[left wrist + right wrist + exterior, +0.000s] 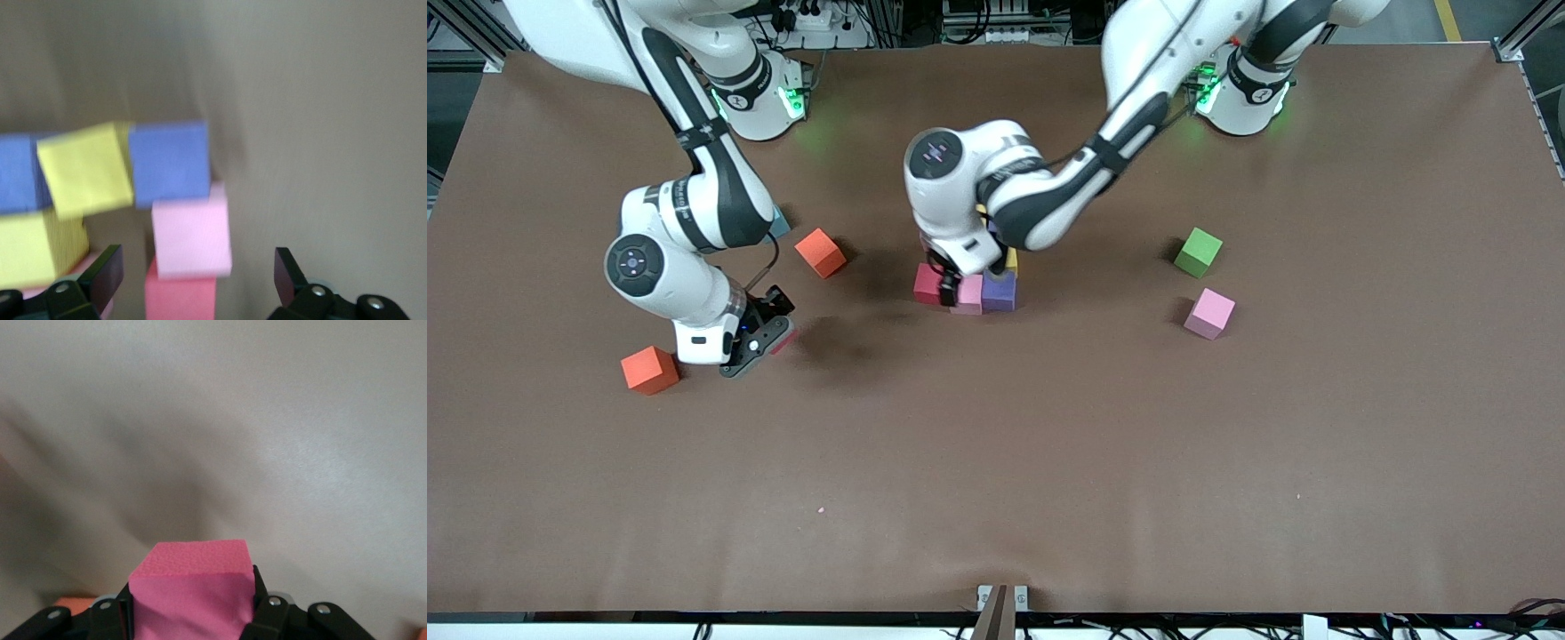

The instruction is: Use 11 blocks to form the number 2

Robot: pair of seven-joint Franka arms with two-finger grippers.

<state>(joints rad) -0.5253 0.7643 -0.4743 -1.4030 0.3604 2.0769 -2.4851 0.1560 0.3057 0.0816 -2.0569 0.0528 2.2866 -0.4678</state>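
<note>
Brown matting covered the whole bench [1049, 462], with both arm bases standing along its edge farthest from the front camera; toward the right arm's end an orange-red block [649, 370] lay nearest the front camera, and just beside it the right pincer [769, 336] hung low over the bench, its fingers [257, 600] clamped on a pink block [193, 590]; a second orange block [820, 252] sat farther from the front camera than that pincer, apart from it, and a sliver of light-blue cube [781, 222] peeked out by the right arm's forearm; near the middle of the bench stood the cluster of blocks [969, 289], where a red block [927, 284], a pale pink block [967, 294] and a purple block [999, 291] touched in a row, with a yellow block [1011, 260] partly hidden under the arm; the left pincer [951, 277] was over this cluster, fingers [107, 277] spread wide apart and gripping nothing, the pale pink block lying between them in the left wrist view; toward the left arm's end, well apart from the cluster, a green block [1198, 252] sat with another pink block [1209, 313] near it, closer to the front camera.
</note>
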